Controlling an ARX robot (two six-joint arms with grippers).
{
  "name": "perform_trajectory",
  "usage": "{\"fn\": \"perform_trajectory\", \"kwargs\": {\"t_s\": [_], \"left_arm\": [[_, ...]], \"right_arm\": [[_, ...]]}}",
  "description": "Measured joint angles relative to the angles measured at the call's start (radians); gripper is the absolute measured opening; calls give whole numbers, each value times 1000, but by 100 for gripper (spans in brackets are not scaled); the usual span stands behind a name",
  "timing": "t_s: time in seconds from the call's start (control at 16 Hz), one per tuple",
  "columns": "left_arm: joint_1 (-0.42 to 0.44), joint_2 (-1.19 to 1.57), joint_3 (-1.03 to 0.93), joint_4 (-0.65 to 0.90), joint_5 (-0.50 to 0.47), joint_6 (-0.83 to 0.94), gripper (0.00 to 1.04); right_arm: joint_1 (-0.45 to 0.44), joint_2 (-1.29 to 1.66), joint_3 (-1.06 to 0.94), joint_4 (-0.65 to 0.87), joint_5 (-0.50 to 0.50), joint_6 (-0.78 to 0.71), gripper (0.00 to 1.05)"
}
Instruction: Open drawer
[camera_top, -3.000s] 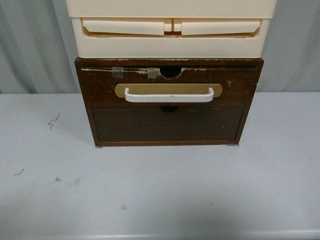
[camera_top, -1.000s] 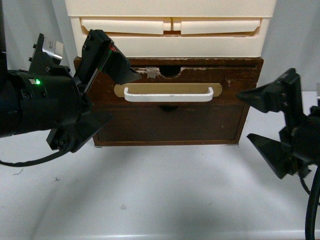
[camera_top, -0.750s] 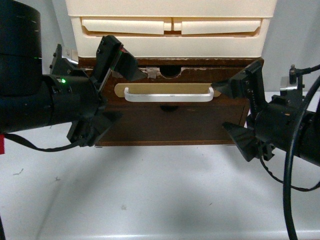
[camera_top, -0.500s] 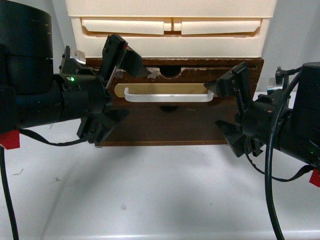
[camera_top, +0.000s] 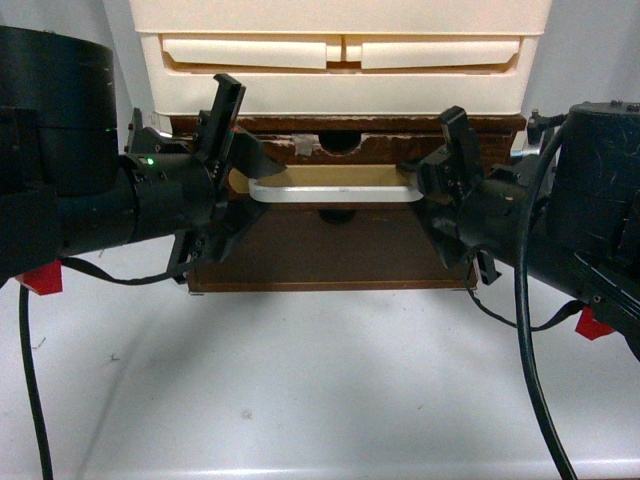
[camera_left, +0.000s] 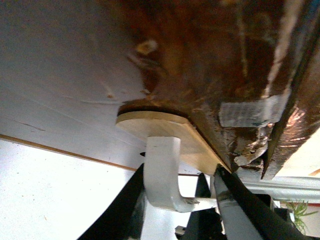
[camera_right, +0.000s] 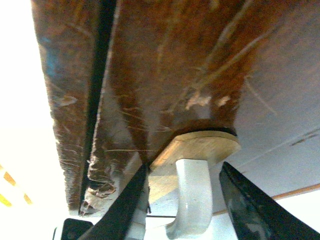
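Dark-brown worn drawer w/ white bar handle, tan oval plate

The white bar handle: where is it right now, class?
Front view, centre: handle on the tan plate of the drawer, under the cream drawers, ends inside the open left gripper and right gripper.

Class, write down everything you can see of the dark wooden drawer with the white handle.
The drawer is wide, dark-brown wood, scratched and worn, with a semicircular notch and tape pieces on its top edge. A white bar handle sits on a tan oval plate. It looks shut, and it sits under the cream plastic drawers. The left gripper and right gripper each straddle one handle end, jaws open, not visibly clamped.
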Motion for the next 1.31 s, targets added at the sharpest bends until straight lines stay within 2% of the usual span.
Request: {"fn": "perform_trajectory", "kwargs": {"t_s": [0.12,0.19,0.44,0.69,0.81,1.0,1.06,1.12,1.19,1.25,1.31], "left_arm": [[6,11,-14,33,2,-33,24],[10,13,-27,55,2,-101,16],[10,-1,-89,117,10,-159,14],[-19,-126,-317,212,42,-154,13],[-63,-248,-497,264,79,-87,30],[-150,-401,-615,286,137,-21,48],[-172,-469,-660,229,135,27,61],[-103,-675,-764,70,117,132,90],[-140,-776,-846,301,-308,509,82],[-41,-934,-918,209,-637,938,55],[24,-1182,-919,14,-571,1120,25]], "right_arm": [[5,3,-6,14,-1,-11,25],[6,6,-14,22,4,32,18],[20,-6,-65,61,6,86,16],[57,-102,-313,203,9,90,16],[87,-167,-468,256,31,100,16],[99,-192,-539,269,48,35,33],[112,-226,-613,236,35,-5,44],[113,-238,-713,214,12,-57,73],[141,-187,-780,205,446,-520,56],[22,-393,-911,225,560,-967,26],[-30,-600,-986,218,480,-1134,2]]}}
